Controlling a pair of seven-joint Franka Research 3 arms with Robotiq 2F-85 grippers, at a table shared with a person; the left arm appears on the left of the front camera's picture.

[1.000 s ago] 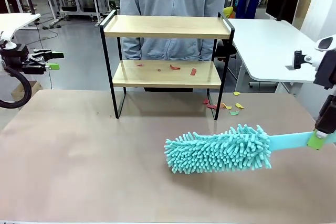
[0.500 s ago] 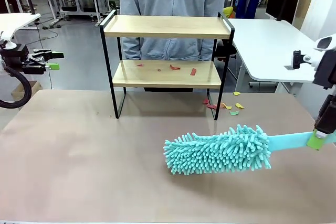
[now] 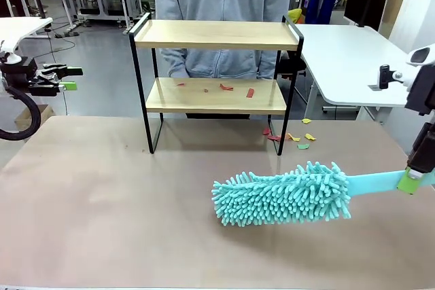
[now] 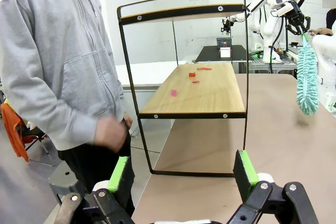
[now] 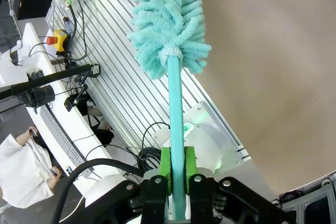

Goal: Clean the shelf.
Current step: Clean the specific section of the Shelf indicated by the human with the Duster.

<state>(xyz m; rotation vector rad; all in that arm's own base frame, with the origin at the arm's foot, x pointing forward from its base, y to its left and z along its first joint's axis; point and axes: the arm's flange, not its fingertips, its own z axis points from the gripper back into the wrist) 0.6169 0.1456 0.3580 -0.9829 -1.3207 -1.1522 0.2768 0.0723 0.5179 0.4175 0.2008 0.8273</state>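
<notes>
Two arms flank the tan table (image 3: 102, 202). At nine o'clock in the front view, the left gripper (image 3: 72, 78) hangs beyond the table's left edge and points toward three o'clock. Its jaws are spread wide with nothing between them. In its own wrist view the green pads (image 4: 119, 174) stand far apart, and the shelf (image 4: 197, 93) shows in the gap between them.

From the front, the shelf (image 3: 216, 35) stands upright on the far half of the table, at about twelve o'clock and slightly left of centre. Its lower board carries a few red and orange paper scraps (image 3: 225, 87), scattered across the middle. More coloured scraps (image 3: 292, 137) lie on the table at the shelf's five o'clock, just beside its right legs. A person (image 3: 221, 5) in a grey hooded top stands behind the shelf at twelve o'clock. In the left wrist view one hand (image 4: 110, 134) is blurred in front of the waist.

At about four o'clock from the table's centre lies a fluffy teal duster (image 3: 282, 193), well apart from the shelf. Its head points toward nine o'clock and its flat handle runs toward three. I cannot tell whether the head rests on the table or hangs just above it.

At three o'clock, at the picture's edge, the right gripper (image 3: 410, 180) is clamped on the handle's end. Its wrist view shows the pads (image 5: 166, 162) pressed against both sides of the handle.
</notes>
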